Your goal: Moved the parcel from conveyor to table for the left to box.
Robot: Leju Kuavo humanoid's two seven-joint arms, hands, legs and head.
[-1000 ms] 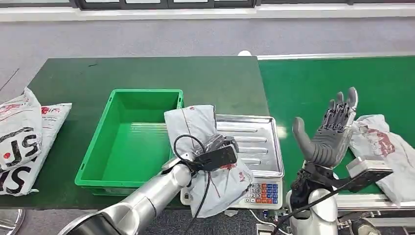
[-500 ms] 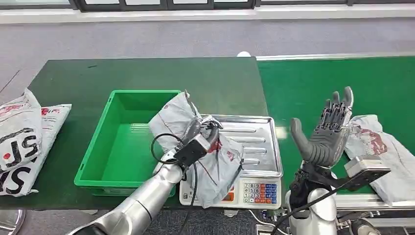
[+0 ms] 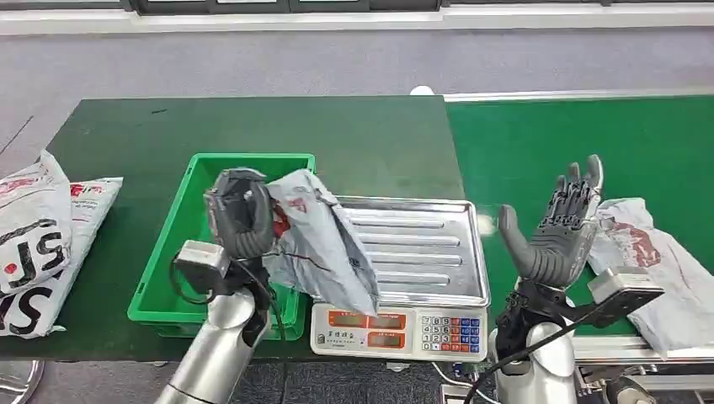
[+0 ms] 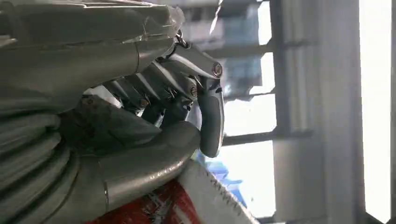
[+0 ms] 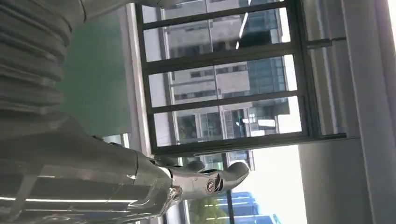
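Observation:
My left hand (image 3: pixel 239 211) grips a grey parcel (image 3: pixel 320 244) with red print and holds it in the air over the right rim of the green box (image 3: pixel 173 252); the parcel's lower end hangs over the left part of the scale's steel pan (image 3: pixel 429 252). In the left wrist view the fingers (image 4: pixel 205 107) curl around the parcel (image 4: pixel 187 205). My right hand (image 3: pixel 556 231) is raised above the conveyor's front edge, fingers spread and pointing up, holding nothing. A second grey parcel (image 3: pixel 665 261) lies on the green conveyor (image 3: pixel 547 143) just right of that hand.
The scale (image 3: pixel 396 324) with its keypad stands at the table's front edge between box and conveyor. Two white printed bags (image 3: pixel 42 236) lie at the table's left end. Dark green table top (image 3: pixel 253 126) stretches behind the box.
My left hand has lifted the parcel off the scale pan and carried it left towards the green box, turning upward. The right hand has stayed almost still.

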